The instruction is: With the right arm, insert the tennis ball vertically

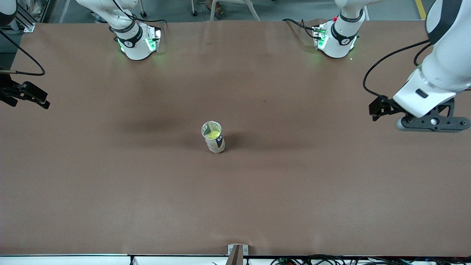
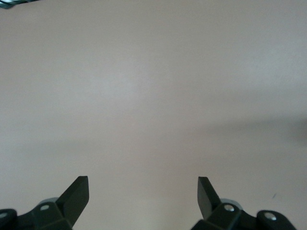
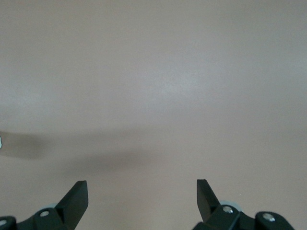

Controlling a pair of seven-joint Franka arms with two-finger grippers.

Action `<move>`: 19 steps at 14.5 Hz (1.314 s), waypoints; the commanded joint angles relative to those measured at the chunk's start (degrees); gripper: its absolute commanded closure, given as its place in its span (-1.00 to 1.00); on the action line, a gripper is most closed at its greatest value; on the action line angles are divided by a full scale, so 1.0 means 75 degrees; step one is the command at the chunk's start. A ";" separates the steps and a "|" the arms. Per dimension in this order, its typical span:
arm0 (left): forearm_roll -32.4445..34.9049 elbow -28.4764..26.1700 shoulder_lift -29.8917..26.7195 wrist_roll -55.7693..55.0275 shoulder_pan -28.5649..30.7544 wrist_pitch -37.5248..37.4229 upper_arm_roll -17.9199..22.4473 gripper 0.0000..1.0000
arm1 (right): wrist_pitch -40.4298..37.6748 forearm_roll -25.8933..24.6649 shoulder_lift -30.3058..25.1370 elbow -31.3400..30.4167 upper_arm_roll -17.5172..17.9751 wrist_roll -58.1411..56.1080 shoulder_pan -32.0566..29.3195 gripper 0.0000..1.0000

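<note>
Tennis ball seen seated inside upright can at table centre, well apart from every edge; insertion judged already done. Ball judged light, felt-covered, springy, non-fragile; grip best taken across widest part, though only its top is exposed inside can. Can judged light, easily tipped. Right gripper held over table edge at right arm's end, fingers spread wide, nothing held. Left gripper moving over left arm's end, likewise wide apart, empty.
</note>
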 commanded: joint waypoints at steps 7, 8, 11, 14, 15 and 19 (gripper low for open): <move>-0.1439 -0.1315 -0.1728 0.1058 -0.1407 -0.0545 0.2432 -1.00 | -0.0002 0.0069 -0.0147 0.0029 -0.0018 0.0140 0.0057 -1.00; -0.1650 -0.1444 -0.1834 0.1058 -0.1500 -0.0545 0.2619 -1.00 | 0.0009 0.0081 -0.0147 0.0029 -0.0018 0.0140 0.0046 -1.00; -0.1676 -0.1714 -0.2162 0.0918 -0.1899 -0.0545 0.2948 -1.00 | 0.0010 0.0093 -0.0147 0.0029 -0.0018 0.0152 0.0034 -1.00; -0.1582 -0.1808 -0.2303 0.0731 -0.2087 -0.0545 0.2984 -1.00 | 0.0009 0.0093 -0.0147 0.0029 -0.0006 0.0116 0.0057 -1.00; -0.1582 -0.1889 -0.2397 0.0510 -0.2052 -0.0545 0.2949 -1.00 | 0.0033 0.0093 -0.0147 0.0029 -0.0006 0.0105 0.0081 -1.00; -0.1547 -0.1855 -0.2375 0.0472 -0.2029 -0.0510 0.2937 -1.00 | 0.0079 0.0034 -0.0147 0.0005 -0.0030 0.0058 0.0233 -1.00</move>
